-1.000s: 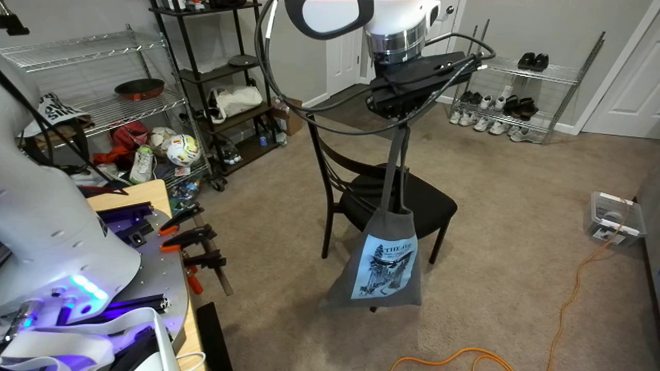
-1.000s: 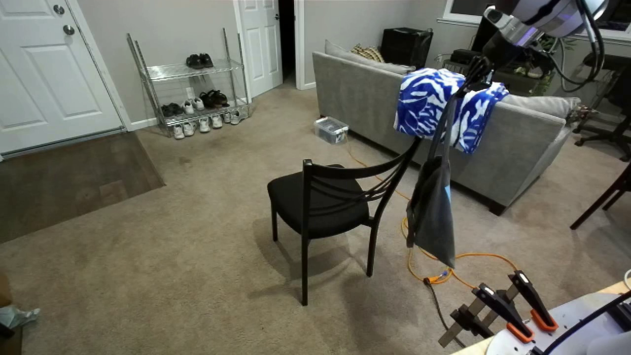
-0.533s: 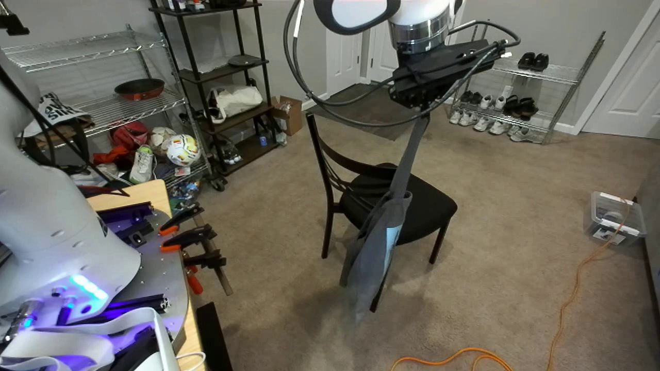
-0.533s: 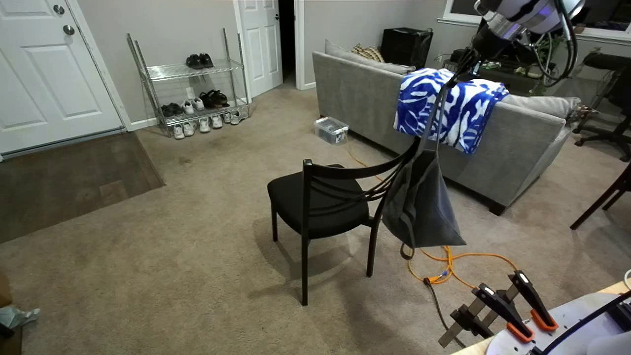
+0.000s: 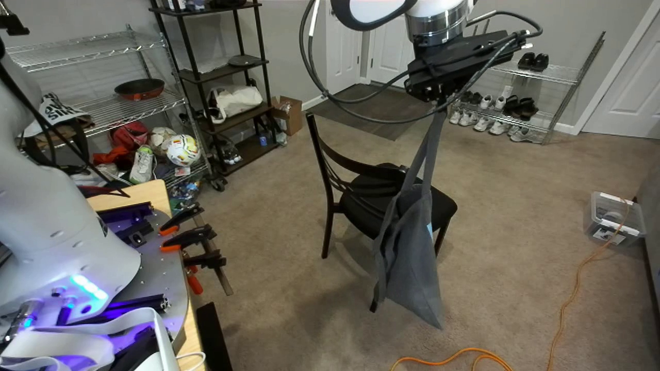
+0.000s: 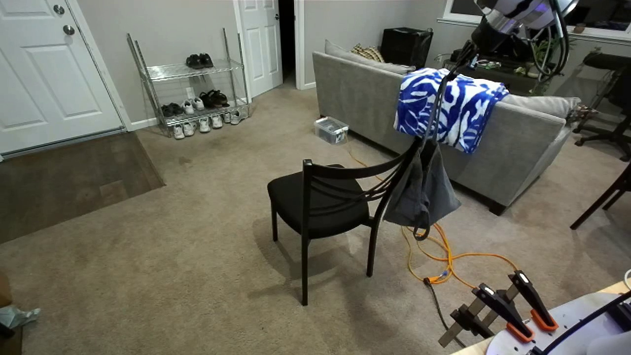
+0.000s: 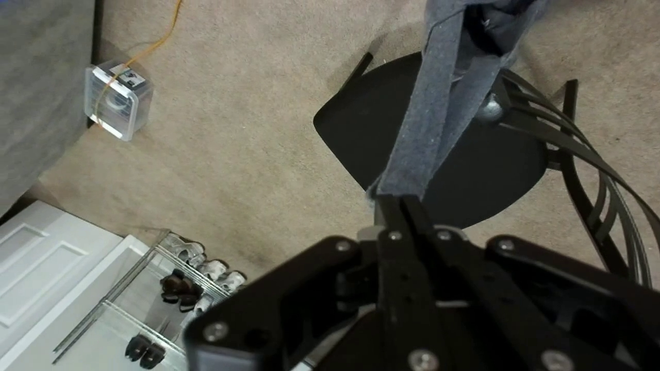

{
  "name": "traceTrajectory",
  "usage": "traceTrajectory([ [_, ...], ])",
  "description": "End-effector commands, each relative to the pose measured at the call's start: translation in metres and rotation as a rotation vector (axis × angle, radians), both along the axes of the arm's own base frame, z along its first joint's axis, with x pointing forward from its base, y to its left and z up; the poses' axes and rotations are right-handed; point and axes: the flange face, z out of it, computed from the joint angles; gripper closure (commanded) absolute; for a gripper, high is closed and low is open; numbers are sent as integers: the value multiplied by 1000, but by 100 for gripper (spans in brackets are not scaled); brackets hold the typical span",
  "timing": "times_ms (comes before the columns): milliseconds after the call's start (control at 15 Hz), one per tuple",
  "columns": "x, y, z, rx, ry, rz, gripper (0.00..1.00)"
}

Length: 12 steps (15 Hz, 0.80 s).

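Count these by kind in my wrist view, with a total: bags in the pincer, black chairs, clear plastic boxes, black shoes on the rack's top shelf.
Gray bag in the pincer: 1
Black chair: 1
Clear plastic box: 1
Black shoes on the top shelf: 2
Total: 5

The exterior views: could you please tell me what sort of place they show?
Most likely the living room of a home: an exterior view shows a gray upholstered sofa with a blue-and-white blanket draped over its back, and a metal wire rack holding several pairs of shoes.
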Motion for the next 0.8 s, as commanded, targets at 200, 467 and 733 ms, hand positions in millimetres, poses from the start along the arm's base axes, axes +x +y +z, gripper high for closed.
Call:
traceTrajectory([
  [200, 18, -25, 29, 4, -60, -88, 99],
  [467, 35, -28, 41, -4, -79, -119, 99],
  [733, 64, -31, 27, -1, -65, -179, 99],
])
